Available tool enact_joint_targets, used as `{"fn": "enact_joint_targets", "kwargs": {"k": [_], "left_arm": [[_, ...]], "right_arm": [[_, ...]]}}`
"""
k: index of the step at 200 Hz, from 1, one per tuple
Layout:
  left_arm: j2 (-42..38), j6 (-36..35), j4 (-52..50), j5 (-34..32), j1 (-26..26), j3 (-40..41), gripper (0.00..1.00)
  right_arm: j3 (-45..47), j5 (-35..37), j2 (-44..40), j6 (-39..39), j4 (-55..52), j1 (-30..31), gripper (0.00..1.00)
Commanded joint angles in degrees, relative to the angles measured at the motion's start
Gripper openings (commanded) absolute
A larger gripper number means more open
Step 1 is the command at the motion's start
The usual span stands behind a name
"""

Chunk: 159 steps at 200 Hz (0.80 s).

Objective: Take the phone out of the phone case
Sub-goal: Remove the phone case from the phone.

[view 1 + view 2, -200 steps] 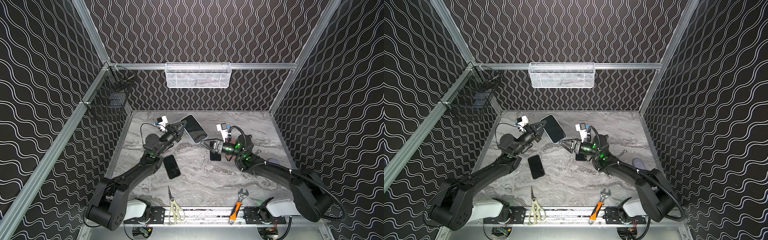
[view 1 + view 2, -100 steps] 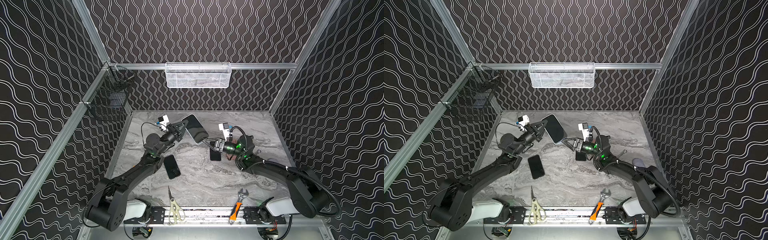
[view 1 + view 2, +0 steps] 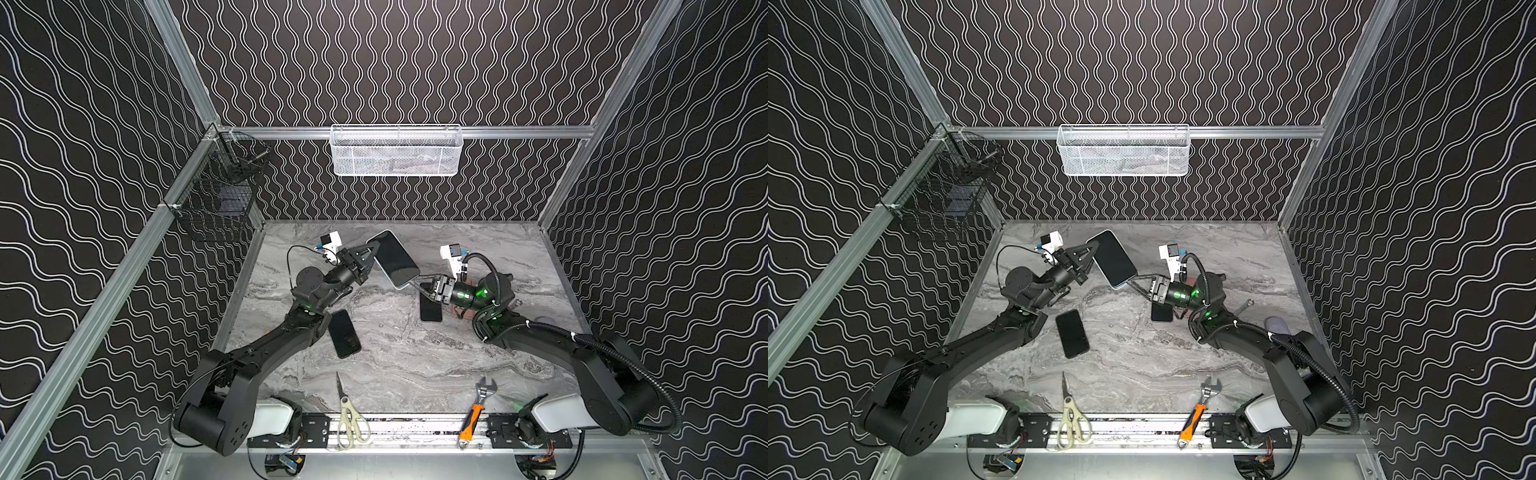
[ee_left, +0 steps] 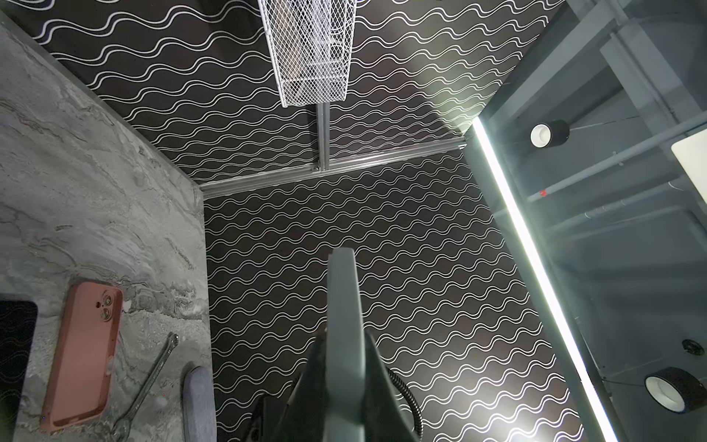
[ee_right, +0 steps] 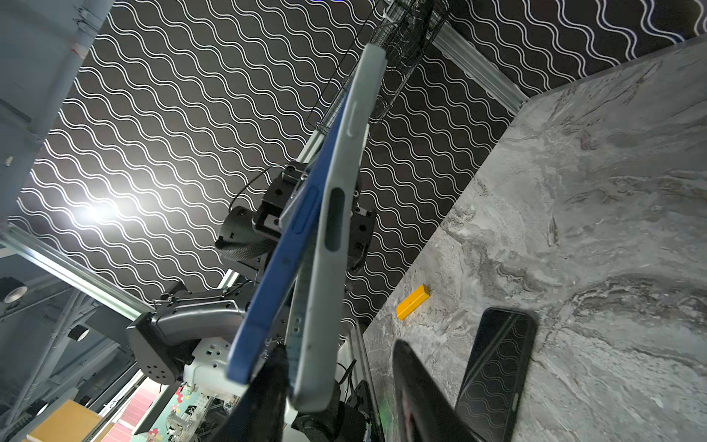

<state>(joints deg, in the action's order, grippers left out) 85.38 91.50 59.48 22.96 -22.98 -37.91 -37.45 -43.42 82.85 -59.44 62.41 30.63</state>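
Left claw clamps the phone case aloft at its 9 o'clock edge; our right claw, jaws parted, straddles the 5 o'clock corner, where we see the phone gapped from it.

Phone blue; case pale, perhaps greenish-grey; table grey marbled; walls black with white wavy lines.

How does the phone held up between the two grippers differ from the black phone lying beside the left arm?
The held phone hangs tilted above the table, its long edge in the left gripper; the black phone lies flat, untouched. The held phone is blue-sided inside a pale grey case; the black phone shows no light rim. Both screens are dark.
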Motion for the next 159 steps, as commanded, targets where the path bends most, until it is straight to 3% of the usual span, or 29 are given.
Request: {"fn": "enact_joint_targets", "kwargs": {"k": [1,159], "left_arm": [[0.40,-1.05,2.39,0.77,-0.26,-0.31,0.00],[1.98,-3.16,2.39,1.93,-0.37,0.21,0.00]], "right_arm": [[0.19,-0.01,0.28,-3.12,8.26,0.04,0.40],[2.00,3.50,2.03,-10.16,17.22,-0.13,0.10]]}}
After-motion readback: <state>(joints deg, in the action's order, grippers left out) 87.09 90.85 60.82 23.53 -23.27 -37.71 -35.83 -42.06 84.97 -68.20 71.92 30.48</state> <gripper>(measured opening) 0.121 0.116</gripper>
